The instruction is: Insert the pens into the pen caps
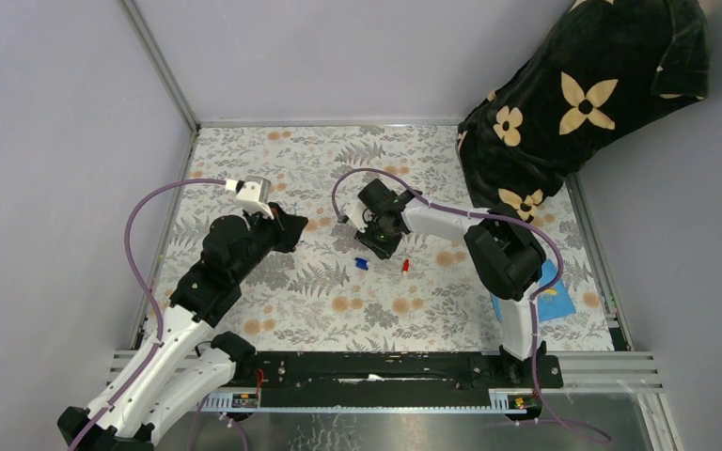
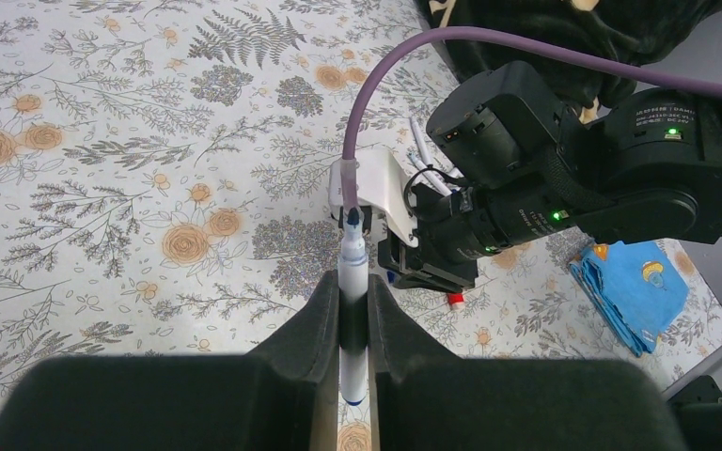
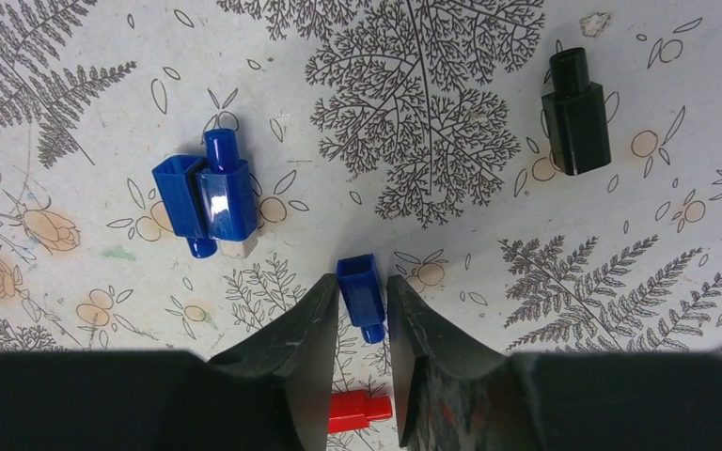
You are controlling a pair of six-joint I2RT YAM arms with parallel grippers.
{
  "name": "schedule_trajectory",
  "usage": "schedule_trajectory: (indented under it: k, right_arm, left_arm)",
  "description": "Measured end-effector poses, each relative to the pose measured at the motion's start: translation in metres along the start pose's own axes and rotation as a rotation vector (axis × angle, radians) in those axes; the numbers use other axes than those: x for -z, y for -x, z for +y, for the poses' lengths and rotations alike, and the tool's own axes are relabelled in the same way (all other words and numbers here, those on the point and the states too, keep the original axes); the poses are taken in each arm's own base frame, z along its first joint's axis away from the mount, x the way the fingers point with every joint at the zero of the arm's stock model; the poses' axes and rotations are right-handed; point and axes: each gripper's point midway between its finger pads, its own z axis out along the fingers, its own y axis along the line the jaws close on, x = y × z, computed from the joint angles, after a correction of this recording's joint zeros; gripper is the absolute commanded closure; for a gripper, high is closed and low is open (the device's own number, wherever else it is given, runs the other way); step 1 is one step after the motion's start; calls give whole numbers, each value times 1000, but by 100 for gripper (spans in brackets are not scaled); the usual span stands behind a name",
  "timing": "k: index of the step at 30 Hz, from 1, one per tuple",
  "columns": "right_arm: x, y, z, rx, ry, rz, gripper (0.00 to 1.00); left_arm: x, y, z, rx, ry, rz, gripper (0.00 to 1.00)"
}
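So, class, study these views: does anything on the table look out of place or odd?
Nothing looks spilled or damaged. One oddity: two blue caps lie pressed side by side, pointing opposite ways, while the black cap lies alone.

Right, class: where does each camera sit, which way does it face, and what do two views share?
Top external: above and behind the robot, looking down on the table; both arms show.
Left wrist: on the left arm, facing the right arm past its left hand gripping a pen.
Right wrist: faces down at the table; right hand flanks a blue cap.
Shared: the red cap, in all three.
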Motion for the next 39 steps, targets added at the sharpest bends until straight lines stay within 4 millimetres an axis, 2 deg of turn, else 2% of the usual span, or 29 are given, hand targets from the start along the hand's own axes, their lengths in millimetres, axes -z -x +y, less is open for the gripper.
schedule_trajectory:
  k: [5,11,15,17,20,25,27,30,34,39]
  right_arm:
    - [0,1,0,-1,0,2,77]
    - [1,1,-2,-31,-16,-2,100]
    - [8,-6,1,-108,-35,-48,100]
    - [24,-12,3,-162,-48,-89,100]
    - [60,-2,-4,-238,-96,-220,100]
    - [147,45,-14,-351,-166,-594,100]
    - [186,65,-12,-395,-166,-761,100]
    - [229,82,-6,-465,-138,-970,100]
    - [254,91,1,-553,-75,-1114,100]
    - [253,84,-5,-627,-101,-1103,100]
  left_arm:
    - [-1,-1,0,0,1,2,100]
    - [-1,-1,1,1,4,4,100]
    - [-2,-2,1,1,5,7,100]
    - [-3,-3,2,0,6,11,100]
    - [-6,-6,1,-1,2,26,100]
    - [-18,-13,-5,-1,-32,75,100]
    - [-23,-11,-12,-3,-66,81,100]
    - [-29,-5,-26,-6,-138,68,100]
    - [-34,5,-44,-14,-230,49,100]
    - [-33,17,-62,-35,-315,35,100]
